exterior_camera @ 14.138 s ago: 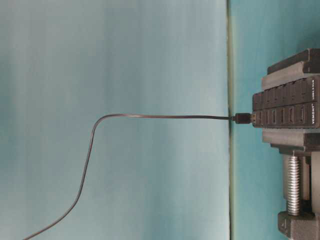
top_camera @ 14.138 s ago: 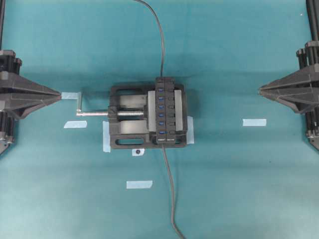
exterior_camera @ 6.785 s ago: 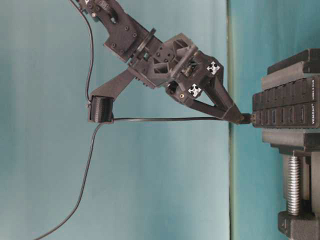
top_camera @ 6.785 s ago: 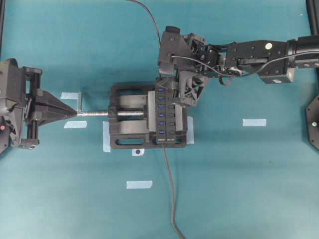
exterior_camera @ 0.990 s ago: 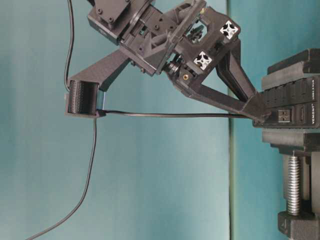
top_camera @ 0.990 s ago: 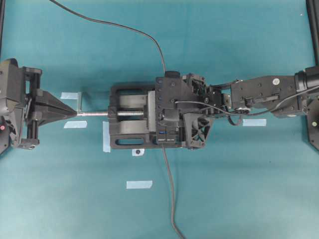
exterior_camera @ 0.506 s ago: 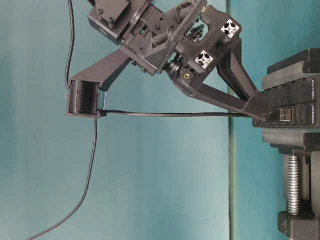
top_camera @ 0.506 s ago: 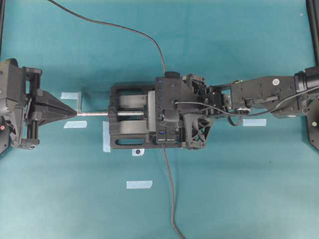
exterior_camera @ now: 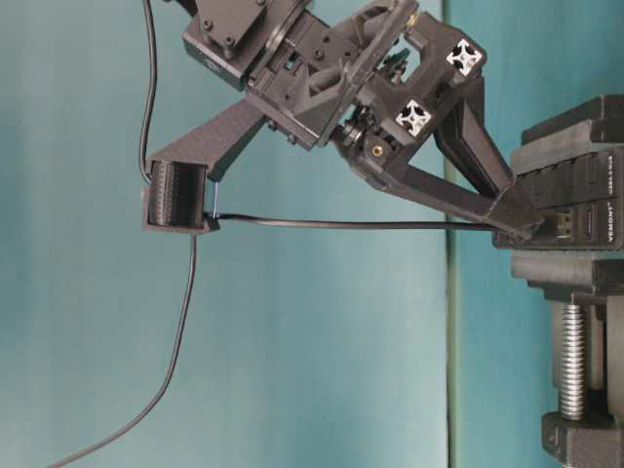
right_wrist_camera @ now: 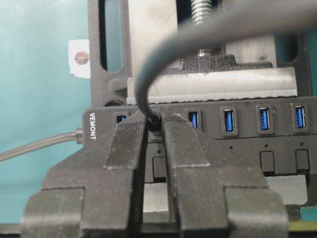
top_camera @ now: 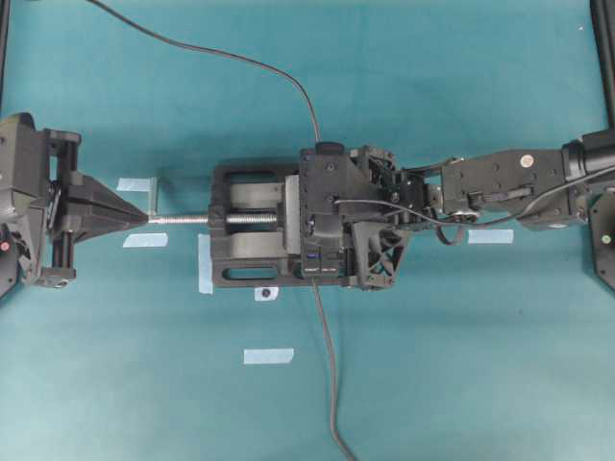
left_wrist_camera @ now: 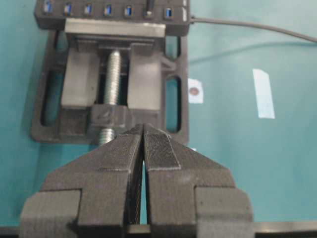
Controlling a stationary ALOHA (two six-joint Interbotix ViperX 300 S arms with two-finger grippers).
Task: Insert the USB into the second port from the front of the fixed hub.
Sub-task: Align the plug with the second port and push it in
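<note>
The fixed hub (right_wrist_camera: 277, 144) is a black bar with blue ports, clamped in the vise; it also shows as the hub (top_camera: 322, 269) and the hub (left_wrist_camera: 99, 10). My right gripper (right_wrist_camera: 154, 124) is shut on the USB (right_wrist_camera: 157, 120). The plug stands at the second port from the white-lettered end. The fingers hide how deep it sits. From the left wrist, the USB (left_wrist_camera: 147, 7) stands upright in the port row. Its cable (exterior_camera: 341, 224) trails away from the right gripper (exterior_camera: 522, 226). My left gripper (left_wrist_camera: 143, 128) is shut and empty, by the vise handle.
The black vise (top_camera: 245, 226) has a silver screw (left_wrist_camera: 113, 74) pointing at my left gripper (top_camera: 144, 218). The hub's own cable (top_camera: 327, 365) runs toward the front edge. Tape strips (top_camera: 490, 236) lie on the teal table (top_camera: 461, 365).
My right gripper, with the USB in it, has come well down and across onto the hub. The left arm has come down by the vise handle.
</note>
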